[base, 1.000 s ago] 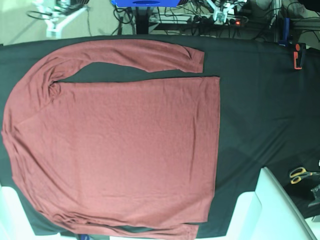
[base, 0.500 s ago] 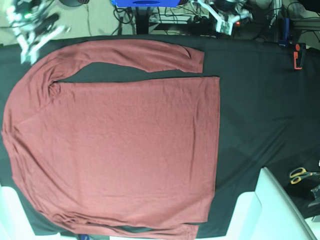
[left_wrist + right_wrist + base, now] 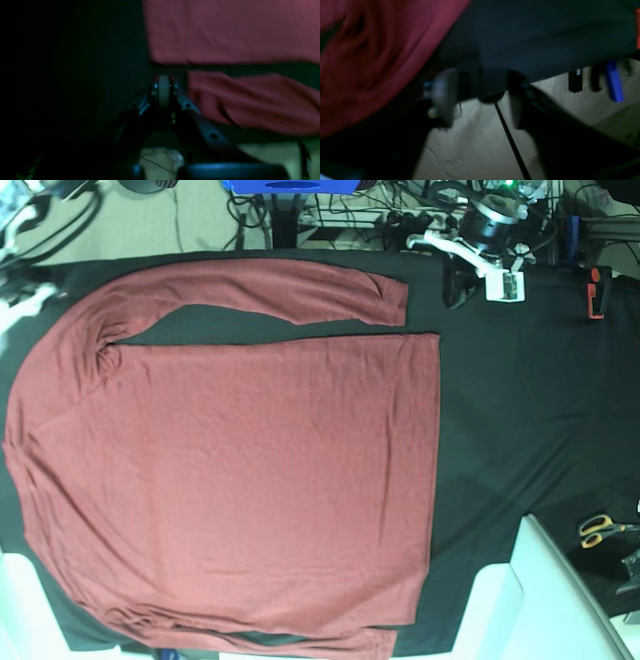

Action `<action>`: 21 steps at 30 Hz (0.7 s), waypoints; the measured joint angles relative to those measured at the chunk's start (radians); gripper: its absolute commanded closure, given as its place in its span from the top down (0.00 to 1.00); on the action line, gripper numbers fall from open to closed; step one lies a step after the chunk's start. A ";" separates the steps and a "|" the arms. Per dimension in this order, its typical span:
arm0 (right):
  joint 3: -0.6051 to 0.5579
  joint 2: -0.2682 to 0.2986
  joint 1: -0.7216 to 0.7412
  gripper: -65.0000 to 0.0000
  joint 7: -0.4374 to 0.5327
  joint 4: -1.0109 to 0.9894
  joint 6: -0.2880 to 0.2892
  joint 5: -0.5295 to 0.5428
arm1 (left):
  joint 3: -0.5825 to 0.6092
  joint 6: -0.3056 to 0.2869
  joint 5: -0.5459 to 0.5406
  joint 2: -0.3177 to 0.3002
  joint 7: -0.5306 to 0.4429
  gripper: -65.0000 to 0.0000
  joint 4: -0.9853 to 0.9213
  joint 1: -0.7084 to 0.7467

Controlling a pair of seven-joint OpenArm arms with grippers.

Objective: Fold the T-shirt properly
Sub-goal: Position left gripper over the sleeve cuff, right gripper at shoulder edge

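The brick-red T-shirt [image 3: 240, 460] lies spread flat on the black table cloth [image 3: 520, 410], with one long sleeve [image 3: 270, 288] stretched along the far edge. My left gripper [image 3: 455, 288] hangs just right of that sleeve's cuff. In the left wrist view it [image 3: 163, 86] has its fingers pressed together and holds nothing, with the cuff [image 3: 250, 102] to its right. My right gripper [image 3: 25, 288] is blurred at the far left, beside the shoulder. In the right wrist view it [image 3: 480, 97] is open and empty, with the shirt's red cloth [image 3: 370, 62] to its left.
Yellow-handled scissors [image 3: 600, 528] lie at the right edge. A red clamp [image 3: 597, 290] sits at the far right. White blocks [image 3: 545, 600] stand at the near right and the near left corner [image 3: 15, 600]. Cables and a blue frame [image 3: 290, 185] lie beyond the table.
Both arms have come in over the table's far edge. The left arm has risen and moved toward the sleeve cuff. The right arm has swung left, toward the shoulder. The shirt has not moved.
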 measured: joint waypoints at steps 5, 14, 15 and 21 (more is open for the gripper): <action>0.060 0.029 0.011 0.76 -0.056 -0.026 0.004 0.238 | -0.074 0.006 -0.003 0.000 -0.005 0.11 0.006 0.002; 0.095 0.166 0.043 0.76 -0.072 -0.364 0.002 0.530 | -0.109 -0.006 -0.205 0.000 -0.005 0.36 -0.019 0.000; 0.095 0.185 0.047 0.76 -0.068 -0.403 0.000 0.543 | -0.118 -0.034 -0.282 0.000 -0.005 0.36 -0.034 -0.002; 0.095 0.253 0.094 0.75 -0.070 -0.560 -0.002 0.562 | -0.172 -0.160 -0.418 -0.005 -0.005 0.35 -0.106 -0.004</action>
